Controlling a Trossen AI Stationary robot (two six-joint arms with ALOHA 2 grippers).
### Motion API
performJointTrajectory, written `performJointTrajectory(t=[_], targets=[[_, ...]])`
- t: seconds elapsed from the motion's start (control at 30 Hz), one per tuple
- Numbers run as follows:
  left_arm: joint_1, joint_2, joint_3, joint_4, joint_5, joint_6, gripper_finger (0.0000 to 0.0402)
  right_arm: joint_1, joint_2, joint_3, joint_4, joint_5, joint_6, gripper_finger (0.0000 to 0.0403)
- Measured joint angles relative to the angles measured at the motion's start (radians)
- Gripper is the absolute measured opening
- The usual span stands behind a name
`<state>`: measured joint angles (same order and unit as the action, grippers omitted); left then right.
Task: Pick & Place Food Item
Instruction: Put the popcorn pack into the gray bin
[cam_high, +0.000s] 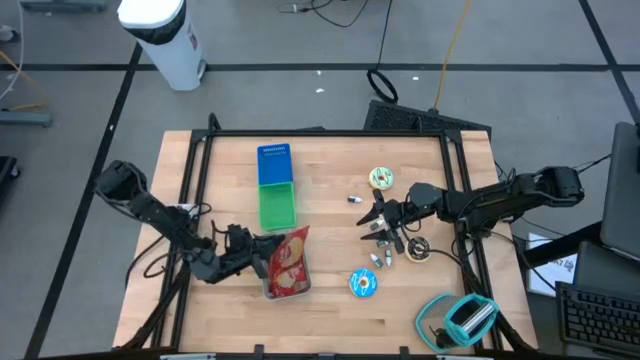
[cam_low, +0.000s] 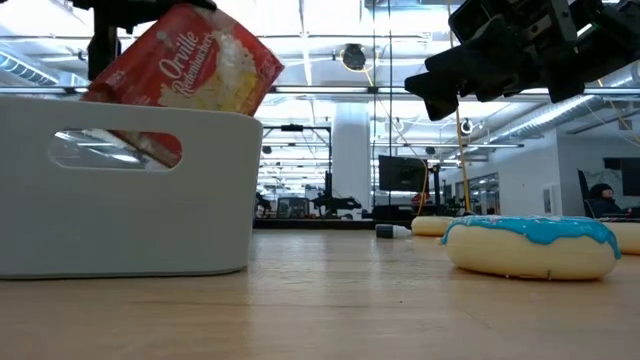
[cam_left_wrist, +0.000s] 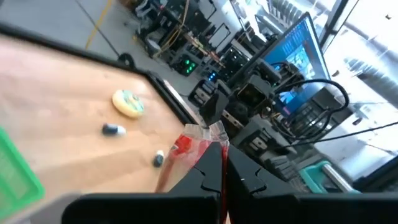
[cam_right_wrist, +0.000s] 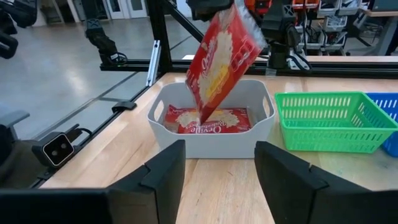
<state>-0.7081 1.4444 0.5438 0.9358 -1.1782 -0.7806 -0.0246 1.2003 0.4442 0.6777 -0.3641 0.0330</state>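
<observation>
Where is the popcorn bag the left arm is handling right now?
The popcorn bag hangs tilted in the left gripper, its lower end inside the white bin beside the green basket.

Grey floor (cam_high: 300, 40) with dark lines surrounds the wooden tabletop (cam_high: 330, 320); a white bin (cam_high: 165, 40) stands beyond its far-left corner.

red popcorn bag (cam_right_wrist: 221, 59), tilted, over white bin (cam_right_wrist: 211, 138)
</observation>
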Motion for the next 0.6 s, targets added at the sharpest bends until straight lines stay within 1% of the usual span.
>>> performJointTrajectory(t=[0.23,0.3,0.47,0.6], targets=[[-0.001,0.1,0.002,0.009,-0.008,-0.16,0.0,0.0,0.0,0.0,0.0,0.0,0.0,0.018],[-0.001,0.12,0.002,0.005,-0.004,-0.181,0.0,0.0,0.0,0.0,0.0,0.0,0.0,0.018],[-0.001,0.138,0.002,0.004,0.01,-0.154,0.0002,0.0,0.0,0.0,-0.001,0.0,0.0,0.0177],[0.001,0.138,0.002,0.004,0.061,-0.099,0.0011,0.0,0.0,0.0,-0.001,0.0,0.0,0.0177]])
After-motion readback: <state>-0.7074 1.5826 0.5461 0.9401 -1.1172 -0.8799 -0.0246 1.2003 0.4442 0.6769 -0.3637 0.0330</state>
